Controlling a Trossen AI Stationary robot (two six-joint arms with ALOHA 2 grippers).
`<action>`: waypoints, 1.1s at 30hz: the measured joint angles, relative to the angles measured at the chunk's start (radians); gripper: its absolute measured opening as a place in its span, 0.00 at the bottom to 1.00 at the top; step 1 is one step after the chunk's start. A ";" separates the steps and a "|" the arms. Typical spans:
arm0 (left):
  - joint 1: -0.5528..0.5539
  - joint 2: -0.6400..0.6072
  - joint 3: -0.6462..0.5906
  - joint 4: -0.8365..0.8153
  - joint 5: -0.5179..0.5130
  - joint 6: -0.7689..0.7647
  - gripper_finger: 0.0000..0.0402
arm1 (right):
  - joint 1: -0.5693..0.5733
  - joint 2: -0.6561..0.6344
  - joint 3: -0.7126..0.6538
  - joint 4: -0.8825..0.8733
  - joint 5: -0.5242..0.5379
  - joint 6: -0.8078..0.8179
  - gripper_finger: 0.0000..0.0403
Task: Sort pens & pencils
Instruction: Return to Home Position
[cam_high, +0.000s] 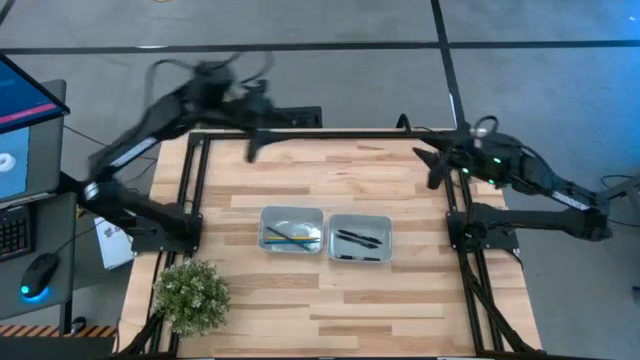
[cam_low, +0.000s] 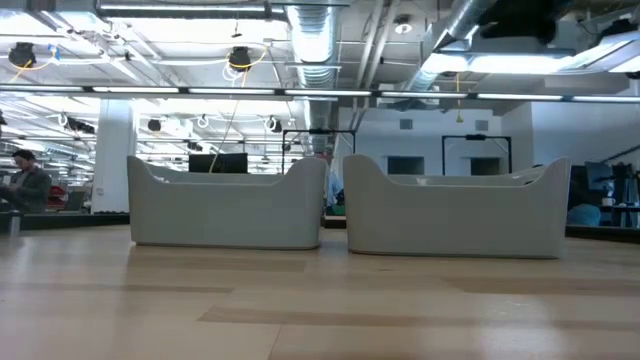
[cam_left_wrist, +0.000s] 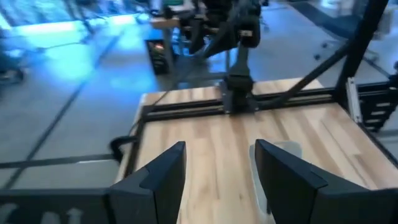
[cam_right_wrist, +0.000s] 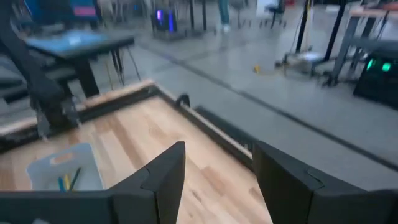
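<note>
- Tabletop (cam_high: 330, 180): the boards lie bare of any loose stick, so the sorting itself looks finished. By my judgement, only the parking of the two arms remains.
- Left arm: raised over the far left corner of the tabletop, well apart from both bins. Left pincer (cam_left_wrist: 221, 148) is partly open with nothing between its fingers.
- Right arm: set along the right edge of the frame. Right pincer (cam_right_wrist: 219, 148) is near the far right corner, likewise partly open and carrying nothing.
- Left gray bin (cam_high: 291, 230): stands at mid-tabletop, just beside its twin, and holds the pencils.
- Right gray bin (cam_high: 360, 238): on the right-arm side of the pair, holding the pens.
- Pencils (cam_high: 290, 238): lying flat on the floor of the left gray bin. A yellow one and a light blue one are plain from above. The right wrist view adds a greenish one beside them.
- Pens (cam_high: 360, 240): short black sticks lying slantwise on the floor of the right gray bin. Their exact count cannot be told.
</note>
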 joint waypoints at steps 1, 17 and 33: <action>0.014 -0.062 -0.056 0.005 -0.006 0.000 0.46 | 0.000 -0.049 -0.028 0.004 0.002 -0.001 0.52; 0.047 -0.999 -1.144 0.538 -0.332 -0.255 0.46 | 0.000 -0.594 -0.450 0.176 0.001 0.013 0.52; 0.046 -1.340 -1.464 0.538 -0.405 -0.361 0.46 | 0.000 -0.597 -0.732 0.469 0.004 0.078 0.52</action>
